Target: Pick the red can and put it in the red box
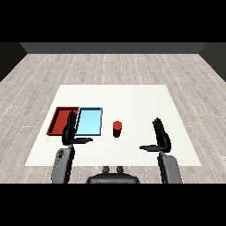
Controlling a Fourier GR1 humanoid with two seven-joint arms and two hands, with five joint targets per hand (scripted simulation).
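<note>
A small red can stands upright on the white table, just right of the light blue tray. The red tray lies at the far left, side by side with the blue one. My right hand is raised to the right of the can, well apart from it, fingers straight and thumb pointing left. My left hand is held up in front of the seam between the two trays, fingers straight, thumb pointing right. Neither hand holds anything.
The table's near edge runs just behind my forearms. A grey plank floor surrounds the table.
</note>
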